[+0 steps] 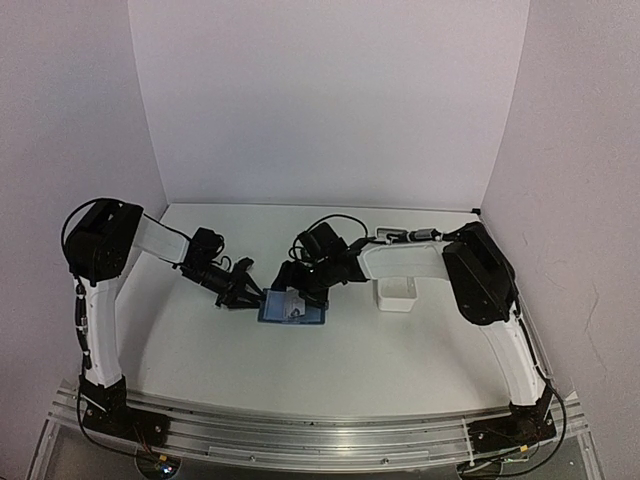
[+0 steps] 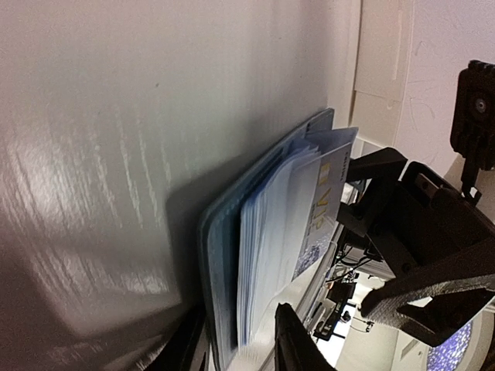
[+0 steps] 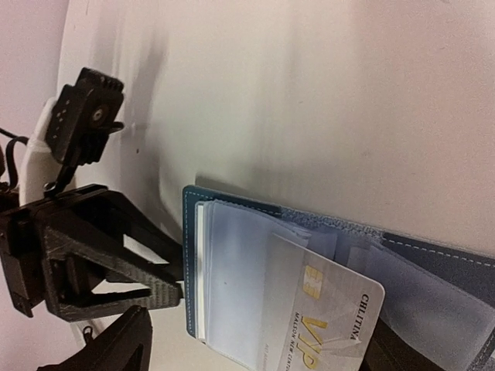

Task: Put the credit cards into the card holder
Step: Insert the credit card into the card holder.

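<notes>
Blue shape in the middle: what is it, and where does it lie? (asker)

That is the card holder (image 1: pixel 292 310), a small blue wallet. It lies open and flat on the white counter (image 1: pixel 350 370), between the two arms. A fan of clear plastic sleeves (image 3: pixel 232 270) rises from its inside. (describer)

Is any card in it? (asker)

One pale credit card (image 3: pixel 325 317), with a gold chip and gold letters reading VIP, lies slanted among the sleeves. Whether it sits fully inside a pocket I cannot tell. (describer)

What are the arms doing at the card holder? (asker)

The left pincer (image 3: pixel 176 278) sits at the card holder's left side, low over the counter. Its two fingers (image 2: pixel 292 344) stand one on each side of that left edge, with the cover and sleeves between them. Whether they press on it I cannot tell. The right pincer (image 1: pixel 302 288) hangs just above the card holder's far edge, pointing down. Its jaws are spread wide on either side of the credit card and are not closed on it. (describer)

Anything else nearby? (asker)

A small white tray (image 1: pixel 397 293) rests on the counter near the card holder's right side, apart from it. (describer)
</notes>
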Controlling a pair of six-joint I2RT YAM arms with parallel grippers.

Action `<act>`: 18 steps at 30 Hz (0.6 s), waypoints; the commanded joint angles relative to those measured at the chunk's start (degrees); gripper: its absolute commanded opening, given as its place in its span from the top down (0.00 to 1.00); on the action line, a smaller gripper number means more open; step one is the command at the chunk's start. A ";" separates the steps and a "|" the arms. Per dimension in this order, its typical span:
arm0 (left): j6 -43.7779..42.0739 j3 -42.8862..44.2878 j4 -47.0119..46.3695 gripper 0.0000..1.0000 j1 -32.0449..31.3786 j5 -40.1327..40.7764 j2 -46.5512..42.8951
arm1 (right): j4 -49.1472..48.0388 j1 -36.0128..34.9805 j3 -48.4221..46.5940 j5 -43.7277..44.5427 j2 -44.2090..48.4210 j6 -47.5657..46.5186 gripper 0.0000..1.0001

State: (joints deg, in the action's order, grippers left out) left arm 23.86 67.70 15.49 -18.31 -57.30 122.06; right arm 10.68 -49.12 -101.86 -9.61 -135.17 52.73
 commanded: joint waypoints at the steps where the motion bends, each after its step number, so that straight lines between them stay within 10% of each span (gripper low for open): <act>1: -1.19 -2.08 13.30 0.65 0.45 17.59 1.54 | 14.05 0.12 -0.44 9.20 0.68 -3.32 0.06; 18: 4.34 -5.56 0.25 0.56 -2.46 15.31 0.28 | 19.71 -1.72 -10.20 10.35 -2.10 -18.31 0.02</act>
State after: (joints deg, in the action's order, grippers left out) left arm 26.72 65.52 13.91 -19.53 -54.35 118.91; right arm 30.52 -50.11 -110.74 4.95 -136.22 41.91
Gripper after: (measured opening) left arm 0.435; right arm 0.980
